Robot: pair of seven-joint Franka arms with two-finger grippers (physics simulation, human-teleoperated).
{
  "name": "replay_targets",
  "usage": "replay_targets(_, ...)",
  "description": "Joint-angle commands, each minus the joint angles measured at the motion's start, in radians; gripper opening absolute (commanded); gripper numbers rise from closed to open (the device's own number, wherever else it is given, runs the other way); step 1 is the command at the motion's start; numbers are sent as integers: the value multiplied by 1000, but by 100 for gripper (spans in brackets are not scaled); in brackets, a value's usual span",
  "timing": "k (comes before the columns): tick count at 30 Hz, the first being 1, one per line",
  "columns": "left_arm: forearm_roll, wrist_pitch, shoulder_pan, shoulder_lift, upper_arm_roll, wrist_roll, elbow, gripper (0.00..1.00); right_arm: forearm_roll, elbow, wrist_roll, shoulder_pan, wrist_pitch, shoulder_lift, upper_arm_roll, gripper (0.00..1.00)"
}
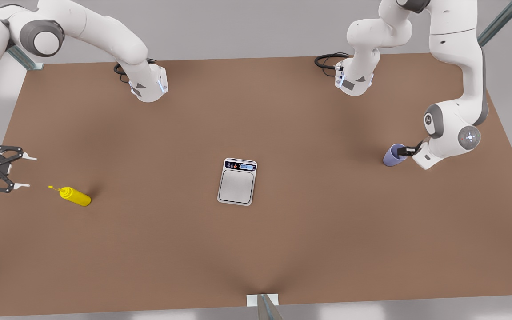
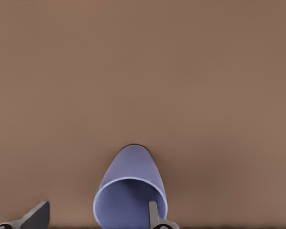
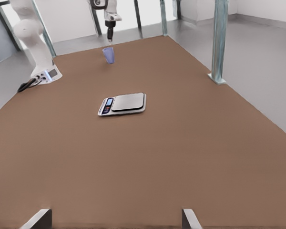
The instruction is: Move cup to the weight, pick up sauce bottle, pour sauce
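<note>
weight (image 1: 237, 182): flat near the middle of the brown tabletop (image 1: 282, 249), plate bare, display strip on the side toward the arm bases. Landmark for everything below.
cup (image 1: 393, 155): well off to the front view's right of the weight, a bit farther back toward the arm bases. Seems tilted in the front view; cannot tell whether its base touches the tabletop.
left pincer (image 1: 405, 152): at the cup's rim, far from the weight. In the left wrist view one finger (image 2: 153, 214) sits inside the mouth and the other (image 2: 35, 217) stands clear outside the wall, so the gap is wide and nothing is clamped.
sauce bottle (image 1: 74, 196): standing upright well to the front view's left of the weight, nozzle pointing up.
right pincer (image 1: 19, 171): beyond the bottle on the side away from the weight, at the tabletop's edge, spread wide, empty, apart from the nozzle tip. Its wrist view looks across the tabletop at the weight (image 3: 123, 103), with the cup (image 3: 108, 55) beyond.
</note>
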Motion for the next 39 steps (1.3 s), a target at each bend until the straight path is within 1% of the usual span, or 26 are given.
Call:
replay_targets(1, 0, 0, 1, 0, 1, 0, -1, 100, 12, 3, -5, -8, 1, 20, 0, 100)
replay_targets(2, 0, 0, 1, 1, 13, 0, -2, 100, 36, 15, -5, -15, 3, 79, 0, 100)
replay_targets(4, 0, 0, 1, 12, 13, 0, -4, 100, 41, 17, 9, -25, 47, 101, 0, 100)
replay_targets(5, 0, 0, 1, 20, 13, 0, -4, 100, 67, 57, 12, -23, 50, 143, 0, 100)
replay_targets(6, 0, 0, 1, 26, 13, 0, -4, 100, 69, 97, 11, -25, 50, 181, 0, 100)
replay_targets(9, 0, 0, 1, 40, 13, 0, -4, 100, 108, 97, -11, -66, 32, 236, 0, 100)
replay_targets(10, 0, 0, 1, 51, 13, 0, -2, 100, 115, 100, -44, -81, 6, 264, 2, 100)
replay_targets(13, 1, 28, 1, 83, 13, 0, -2, 100, 145, 101, -121, -95, 6, 322, 2, 100)
replay_targets(15, 1, 32, -1, 97, 13, 0, -1, 100, 159, 153, -117, -91, 17, 375, 2, 100)
replay_targets(17, 0, 52, -1, 112, 13, 0, -1, 94, 170, 159, -118, -92, 43, 388, 0, 100)
replay_targets(18, 1, 52, -1, 118, 13, 0, -1, 87, 170, 161, -118, -91, 47, 388, 0, 100)
replay_targets(20, 1, 58, -2, 127, 11, 0, -1, 76, 170, 170, -121, -86, 58, 388, -1, 100)
replay_targets(21, 1, 58, -2, 127, 13, 0, -1, 73, 167, 164, -120, -84, 60, 388, -1, 100)
replay_targets(23, 1, 58, -2, 127, 13, 0, -1, 62, 168, 153, -107, -69, 60, 398, -1, 100)
replay_targets(24, 1, 58, -4, 135, 13, 0, 1, 42, 167, 152, -121, -68, 60, 402, -1, 100)
replay_targets(25, 1, 60, -4, 140, 13, 0, 1, 33, 164, 143, -126, -68, 60, 404, -1, 100)
replay_targets(27, 1, 60, -4, 141, 13, 0, 2, 22, 162, 143, -155, -68, 60, 422, -1, 100)
replay_targets(36, 0, 58, -5, 129, 13, -6, 10, 21, 171, 143, -227, -69, 84, 468, -1, 100)
replay_targets(39, -50, 52, -8, 97, 11, -6, 16, 21, 173, 143, -239, -66, 84, 479, -1, 100)
